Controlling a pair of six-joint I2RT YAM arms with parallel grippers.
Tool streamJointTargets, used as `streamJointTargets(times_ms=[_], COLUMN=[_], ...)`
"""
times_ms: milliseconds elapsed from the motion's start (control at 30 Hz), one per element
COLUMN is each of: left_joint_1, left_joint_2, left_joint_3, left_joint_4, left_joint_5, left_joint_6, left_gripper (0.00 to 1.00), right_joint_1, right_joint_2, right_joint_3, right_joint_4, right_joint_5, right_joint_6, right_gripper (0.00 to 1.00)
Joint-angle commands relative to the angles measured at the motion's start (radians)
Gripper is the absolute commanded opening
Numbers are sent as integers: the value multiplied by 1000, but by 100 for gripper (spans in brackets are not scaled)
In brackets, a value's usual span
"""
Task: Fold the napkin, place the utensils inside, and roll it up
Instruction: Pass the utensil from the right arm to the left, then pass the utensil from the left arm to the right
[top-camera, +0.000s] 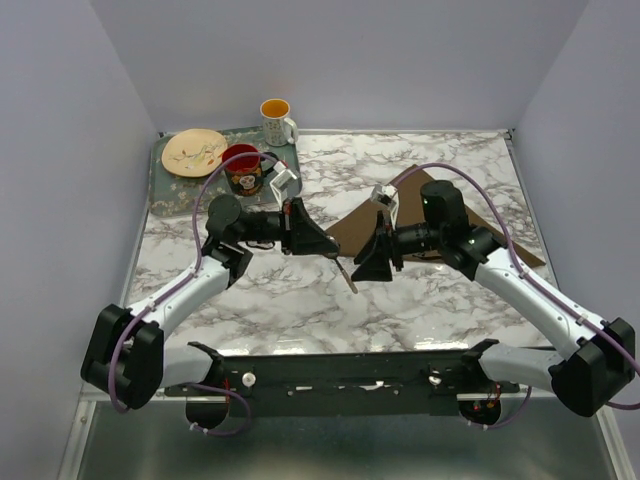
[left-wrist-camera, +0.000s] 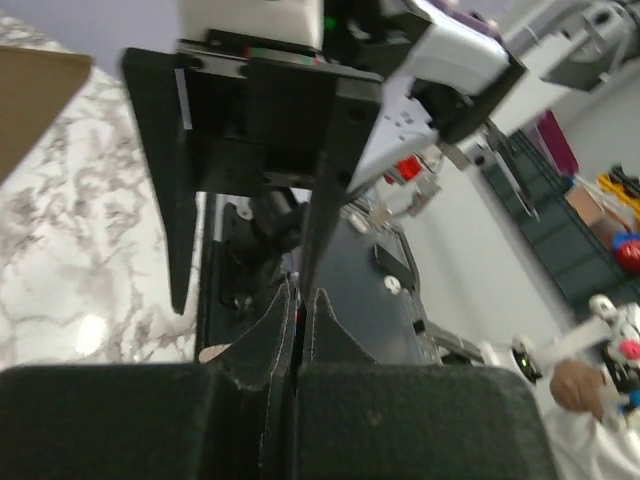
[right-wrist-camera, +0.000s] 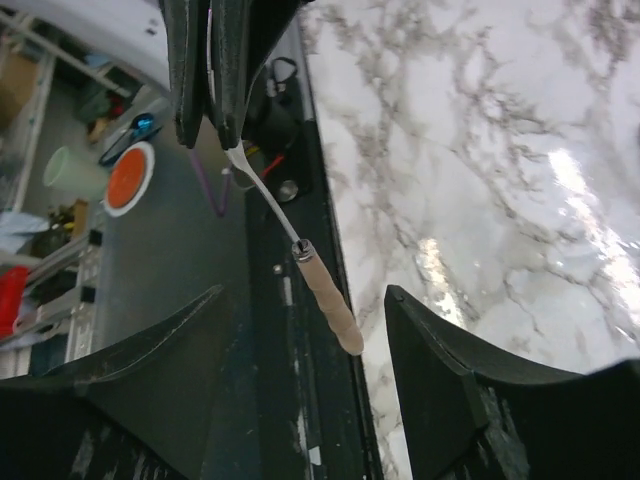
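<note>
Above the marble table's middle, my left gripper (top-camera: 335, 250) is shut on the metal end of the spoon (top-camera: 347, 275). The spoon's pale handle (right-wrist-camera: 330, 300) hangs free in the gap of my right gripper (right-wrist-camera: 305, 300), which stands open without touching it. In the right wrist view the left gripper's fingers (right-wrist-camera: 205, 90) pinch the thin metal stem from above. The left wrist view shows its own jaws pressed together (left-wrist-camera: 298, 310) with the right gripper's spread fingers (left-wrist-camera: 165, 190) in front of them. The dark brown napkin (top-camera: 505, 235) lies flat at the right back, partly under the right arm.
At the back left a green tray (top-camera: 165, 195) carries a cream plate (top-camera: 194, 151) and a red mug (top-camera: 241, 168). A white mug with a yellow inside (top-camera: 277, 120) stands on the tray's back right corner. The table's black front rail (top-camera: 340, 375) runs under both arms.
</note>
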Motion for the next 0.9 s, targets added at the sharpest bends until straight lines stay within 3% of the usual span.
streamJointTargets(times_ms=[0, 67, 133, 167, 400, 533, 867], left_joint_1=[-18, -50, -82, -109, -160, -165, -171], left_joint_2=[-13, 16, 86, 99, 133, 136, 131], left_joint_3=[-6, 10, 32, 53, 95, 121, 141], left_joint_4=[448, 607, 884, 911, 910, 910, 908], left_joint_5=[179, 201, 213, 212, 180, 181, 192], left_joint_6=[-240, -419, -629, -639, -615, -619, -609], left_gripper=[0, 0, 0, 0, 0, 0, 0], right_joint_1=[5, 7, 22, 31, 91, 108, 143], right_joint_2=[-17, -15, -9, 5, 34, 34, 34], right_joint_3=[41, 42, 49, 55, 82, 66, -19], right_joint_4=[-14, 1, 15, 16, 27, 57, 347], right_joint_5=[-271, -358, -395, -406, -423, -434, -477], right_joint_6=[-65, -50, -33, -24, -8, 13, 214], right_gripper=[70, 69, 64, 61, 49, 48, 42])
